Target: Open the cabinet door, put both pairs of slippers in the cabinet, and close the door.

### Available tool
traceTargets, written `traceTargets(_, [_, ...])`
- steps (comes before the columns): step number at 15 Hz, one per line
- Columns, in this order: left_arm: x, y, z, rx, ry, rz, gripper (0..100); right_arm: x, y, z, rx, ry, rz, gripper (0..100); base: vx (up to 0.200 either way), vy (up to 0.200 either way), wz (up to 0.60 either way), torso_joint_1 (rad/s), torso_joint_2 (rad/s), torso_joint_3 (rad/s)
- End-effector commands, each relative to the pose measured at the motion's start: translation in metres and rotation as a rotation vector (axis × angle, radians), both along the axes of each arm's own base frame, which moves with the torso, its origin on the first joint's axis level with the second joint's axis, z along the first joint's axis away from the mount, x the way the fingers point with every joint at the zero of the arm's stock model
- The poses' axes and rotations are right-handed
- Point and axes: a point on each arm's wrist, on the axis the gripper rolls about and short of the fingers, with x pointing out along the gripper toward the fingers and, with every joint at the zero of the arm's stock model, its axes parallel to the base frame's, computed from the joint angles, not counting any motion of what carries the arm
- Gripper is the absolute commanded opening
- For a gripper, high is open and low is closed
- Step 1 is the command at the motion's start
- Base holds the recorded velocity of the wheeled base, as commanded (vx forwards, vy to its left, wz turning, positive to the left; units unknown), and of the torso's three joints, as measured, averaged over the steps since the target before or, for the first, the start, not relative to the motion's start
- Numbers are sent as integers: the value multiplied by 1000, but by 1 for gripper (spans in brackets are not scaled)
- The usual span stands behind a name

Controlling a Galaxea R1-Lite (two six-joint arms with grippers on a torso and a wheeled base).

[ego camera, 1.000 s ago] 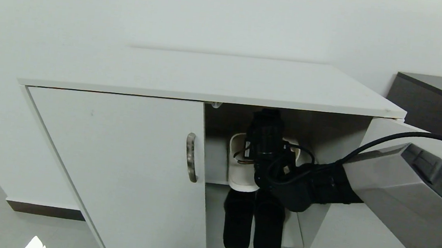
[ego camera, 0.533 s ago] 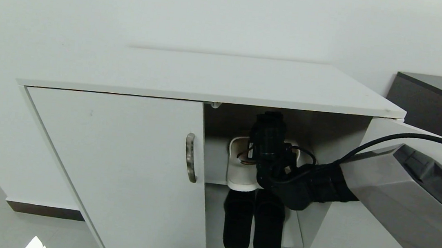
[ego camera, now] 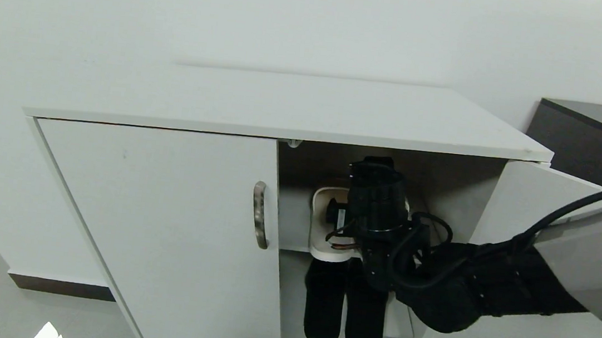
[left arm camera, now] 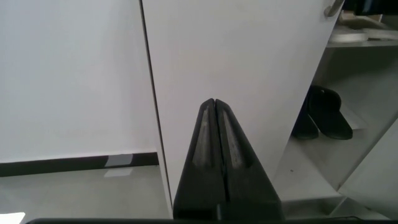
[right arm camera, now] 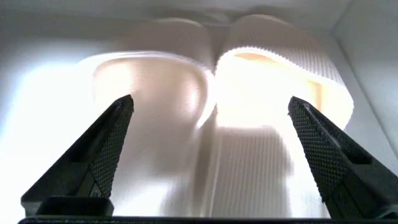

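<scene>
Right gripper (right arm camera: 209, 104) hovering inside cabinet (ego camera: 285, 106) at upper shelf (ego camera: 293, 218), jaws standing wide open, gripping nothing. White slippers (right arm camera: 267, 74) lying side by side on that shelf, just ahead of the fingers; contact unclear. Black slippers (ego camera: 363, 318) resting on lower shelf. Left gripper (left arm camera: 214, 102) hanging before closed left door (ego camera: 161, 221), jaws pressing together, empty

White cabinet (ego camera: 285, 106) sits mid-frame in the head view. Its left door (ego camera: 160, 232) is shut, with a metal handle (ego camera: 258, 215) at its inner edge. The right door (ego camera: 521, 198) is swung open toward the right side of the frame. Inside, the cream slippers (ego camera: 320, 230) lie side by side on the upper shelf (ego camera: 292, 229). The black slippers (ego camera: 323, 305) sit flat as a pair on the lower shelf (ego camera: 400, 319) right under them, bottom centre.
</scene>
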Motion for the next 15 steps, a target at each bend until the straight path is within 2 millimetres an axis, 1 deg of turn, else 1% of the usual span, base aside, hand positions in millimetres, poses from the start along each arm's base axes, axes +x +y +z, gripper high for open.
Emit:
traceTargets(1, [0,0,0,0,1,0,0,-32,-20,25,52,-1,84,100,0,0,0,0,0,0])
traceTargets(2, [0,0,0,0,1,0,0,-46,-33,18,36,42,146,100,-200,0,0,2,7,7])
traceTargets(3, [0,0,0,0,1,0,0,-53,-40,15,37,60,176,100,-200,0,0,12,7,2])
traceTargets(4, [0,0,0,0,1,0,0,-58,-43,13,48,67,197,100,-200,0,0,12,-7,2])
traceTargets(5, [0,0,0,0,1,0,0,-71,-50,12,86,62,268,100,-200,0,0,2,2,2])
traceTargets(7, [0,0,0,0,1,0,0,-87,-56,11,107,50,328,100,-200,0,0,-5,-2,2])
traceTargets(8, [0,0,0,0,1,0,0,-94,-59,11,109,51,343,0,-200,0,0,-2,2,-7])
traceTargets(10, [0,0,0,0,1,0,0,-100,-62,10,111,54,363,0,-200,0,0,0,2,5])
traceTargets(13, [0,0,0,0,1,0,0,-112,-64,4,125,57,443,0,-200,0,0,1,1,9])
traceTargets(15, [0,0,0,0,1,0,0,-114,-67,2,131,53,456,0,-200,0,0,5,2,0])
